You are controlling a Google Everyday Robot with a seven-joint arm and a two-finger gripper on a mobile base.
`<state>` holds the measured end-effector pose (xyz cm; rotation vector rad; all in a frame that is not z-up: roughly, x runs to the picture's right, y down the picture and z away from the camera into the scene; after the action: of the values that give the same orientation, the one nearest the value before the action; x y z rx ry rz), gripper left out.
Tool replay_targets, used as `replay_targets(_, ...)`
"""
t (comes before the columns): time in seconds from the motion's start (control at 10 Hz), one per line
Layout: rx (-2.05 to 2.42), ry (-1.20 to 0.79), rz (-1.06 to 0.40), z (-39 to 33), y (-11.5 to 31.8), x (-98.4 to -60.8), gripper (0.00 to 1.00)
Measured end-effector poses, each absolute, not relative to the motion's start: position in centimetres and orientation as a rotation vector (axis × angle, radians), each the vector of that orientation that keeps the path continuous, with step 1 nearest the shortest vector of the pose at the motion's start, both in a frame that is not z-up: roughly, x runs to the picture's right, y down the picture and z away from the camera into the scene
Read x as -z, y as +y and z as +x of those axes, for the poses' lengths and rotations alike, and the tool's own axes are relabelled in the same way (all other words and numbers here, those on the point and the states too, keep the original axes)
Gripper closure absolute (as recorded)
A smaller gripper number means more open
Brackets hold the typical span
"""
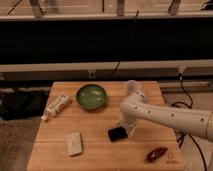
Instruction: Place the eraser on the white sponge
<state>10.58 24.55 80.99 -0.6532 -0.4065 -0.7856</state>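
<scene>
Reaching for the eraser, flat near the middle of the table, my gripper sits at its right edge; whether it is clamped on the block I cannot tell.
The sponge lies well apart to the left, with bare wood between. I judge that a firm hold, a lift clear of the board and a flat, centred set-down on the soft pad will do it best; the bowl stands behind, off that path.

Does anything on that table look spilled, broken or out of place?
Nothing stands out. The gripper is down at the eraser, apart from the white sponge; a white tube lies flat beside the green bowl.
</scene>
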Motion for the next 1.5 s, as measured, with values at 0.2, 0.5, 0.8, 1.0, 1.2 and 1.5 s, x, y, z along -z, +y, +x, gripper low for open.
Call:
replay_targets(0.2,0.793,-0.428,-0.664,10.2,24.8,-80.8,0.90)
replay_targets(0.5,0.836,-0.468,-0.654,9.0,24.1,-79.9,1.00)
replay_targets(0.8,0.935,-0.527,-0.630,6.5,22.8,-78.4,1.00)
replay_targets(1.0,1.051,-0.585,-0.613,3.4,21.8,-77.3,1.00)
replay_targets(1.2,1.162,-0.639,-0.594,0.7,21.1,-76.2,1.00)
replay_targets(1.5,1.276,-0.685,-0.574,-2.8,21.6,-74.9,1.00)
